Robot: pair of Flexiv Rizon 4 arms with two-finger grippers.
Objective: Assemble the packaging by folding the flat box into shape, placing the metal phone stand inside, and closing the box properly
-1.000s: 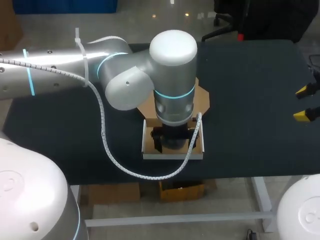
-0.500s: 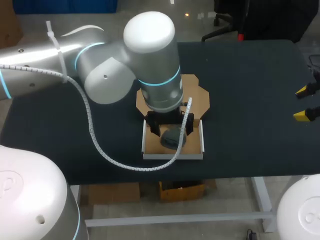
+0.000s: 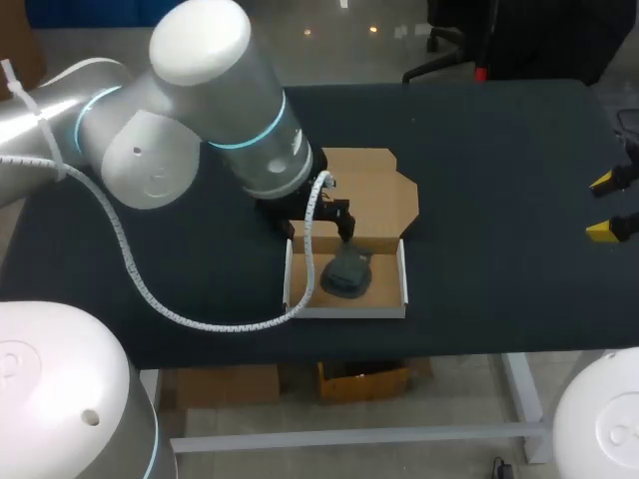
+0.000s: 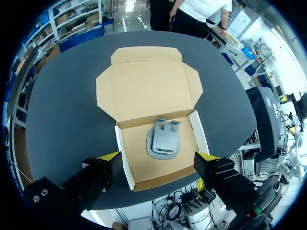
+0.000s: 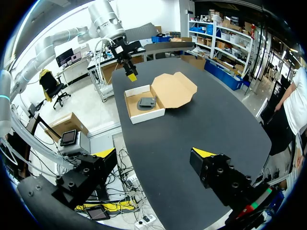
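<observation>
Box [image 4: 158, 178] is seen folded into a shallow tray near the front edge of the table [image 3: 499, 200], with the metal phone stand [image 4: 163, 139] laid flat in the middle of its floor, so closing is judged to be the step in hand. The lid [image 4: 146, 85] is spread flat on the table behind the tray, joined along the rear wall, with its 2 side wings and front tab opened out. For a clean close, the lid is best taken at its far edge, swung over the hinge in 1 arc, and its wings guided inside the box's walls before the tab is pressed home; the tray should be steadied so that it is not pushed along the table, and the stand left undisturbed so that nothing props the lid up. The left gripper [image 4: 157, 156] is held with its jaws spread wide and nothing between them; from its wrist view the tray is framed between the 2 yellow tips, apparently well below them, though height is hard to judge. The right gripper [image 5: 153, 152], likewise spread and empty, is parked well apart at the table's right edge.
</observation>
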